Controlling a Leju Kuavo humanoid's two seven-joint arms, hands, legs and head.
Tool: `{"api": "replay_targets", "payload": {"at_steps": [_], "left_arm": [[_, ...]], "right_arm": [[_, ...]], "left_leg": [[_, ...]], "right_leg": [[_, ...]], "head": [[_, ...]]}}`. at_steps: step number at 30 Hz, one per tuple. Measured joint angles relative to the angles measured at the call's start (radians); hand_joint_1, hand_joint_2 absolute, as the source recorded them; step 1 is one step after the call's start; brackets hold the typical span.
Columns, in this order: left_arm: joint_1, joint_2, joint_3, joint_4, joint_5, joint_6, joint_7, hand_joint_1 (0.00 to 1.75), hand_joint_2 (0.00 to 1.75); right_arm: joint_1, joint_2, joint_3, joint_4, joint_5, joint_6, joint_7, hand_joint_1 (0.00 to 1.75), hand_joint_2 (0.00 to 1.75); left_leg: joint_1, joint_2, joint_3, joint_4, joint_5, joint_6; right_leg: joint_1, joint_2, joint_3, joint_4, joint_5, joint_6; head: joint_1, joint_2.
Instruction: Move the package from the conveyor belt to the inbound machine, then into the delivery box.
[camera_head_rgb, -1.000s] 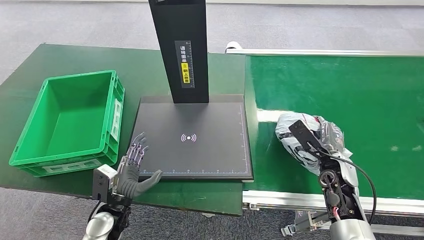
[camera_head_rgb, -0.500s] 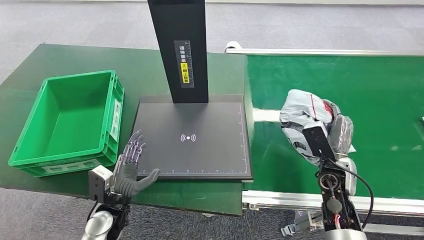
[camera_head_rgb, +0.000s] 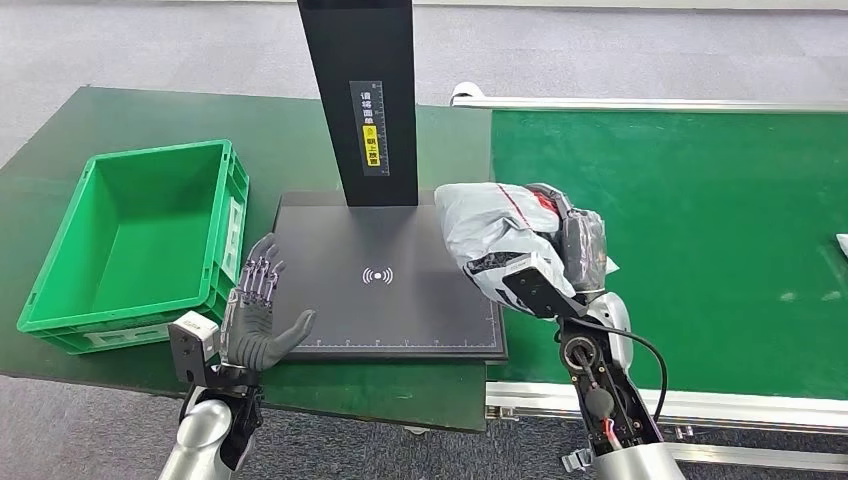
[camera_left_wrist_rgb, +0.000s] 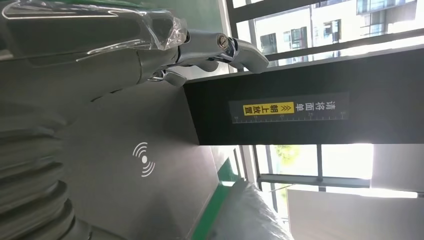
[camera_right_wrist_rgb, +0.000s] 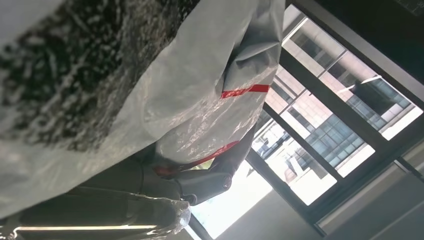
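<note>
Seen from the head camera, our right hand (camera_head_rgb: 575, 245) grasps the package (camera_head_rgb: 500, 235), a crumpled grey plastic mailer with red stripes, and holds it in the air above the right-hand edge of the inbound machine (camera_head_rgb: 330, 290), where the black scanning plate meets the conveyor belt (camera_head_rgb: 700, 200). The bag covers most of our fingers; only a dark clump of them wrapped in clear film shows at the package's right side, and the black wrist block hides the palm. Whether the package touches the plate or hangs clear of it we cannot tell from this angle.

In the right wrist view the package (camera_right_wrist_rgb: 150, 80) takes up much of the frame, its printed label blurred to dark speckle, and our fingers (camera_right_wrist_rgb: 200, 182) curl under it against bright windows.

Our left hand (camera_head_rgb: 258, 325) is released, fingers apart and raised, thumb out toward the plate, at the machine's near left corner beside the green delivery box (camera_head_rgb: 60, 290). The machine's black column (camera_head_rgb: 360, 100) is cut off at the top of the frame; its yellow label is small there. The signal mark (camera_head_rgb: 377, 275) sits uncovered at the plate's centre.
</note>
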Motion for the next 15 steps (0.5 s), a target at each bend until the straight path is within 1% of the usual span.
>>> {"api": "replay_targets", "payload": {"at_steps": [4,8,10,12,15], "left_arm": [[-0.005,0.0,-0.003,0.004,0.002,0.003,0.0,0.0,1.75],[-0.013,0.0,-0.015,0.008,0.022,0.006,0.0,0.0,1.75],[-0.018,-0.001,-0.021,0.01,0.038,0.002,0.001,0.0,1.75],[-0.023,-0.002,-0.029,0.011,0.047,-0.002,0.002,0.0,1.75],[-0.031,-0.004,-0.041,0.011,0.054,-0.005,0.008,0.0,1.75]], "right_arm": [[-0.023,0.015,0.021,0.034,-0.038,-0.01,-0.025,1.75,1.75],[-0.08,0.053,0.048,0.114,-0.068,-0.035,-0.049,1.75,1.75],[-0.113,0.074,0.073,0.175,-0.063,-0.023,-0.043,1.75,1.75],[-0.143,0.097,0.102,0.247,-0.055,0.015,-0.014,1.75,1.75],[-0.171,0.128,0.148,0.363,-0.016,0.1,0.083,1.75,1.75]], "left_leg": [[0.0,0.0,-0.001,0.0,0.0,0.0],[0.0,0.001,0.0,0.0,0.0,0.0],[0.001,0.001,0.0,0.0,0.0,0.0],[0.001,0.001,0.0,0.0,0.0,0.0],[0.001,0.0,0.0,0.0,0.0,0.0]], "right_leg": [[0.0,0.0,-0.001,0.0,0.0,0.0],[0.0,0.001,-0.001,0.0,0.0,0.0],[0.001,0.001,-0.001,0.0,0.0,0.0],[0.001,0.001,-0.001,0.0,0.0,0.0],[0.001,0.0,-0.001,0.0,0.0,0.0]], "head": [[0.0,0.0],[0.0,0.0],[0.0,0.0],[0.0,0.0],[0.0,0.0]]}}
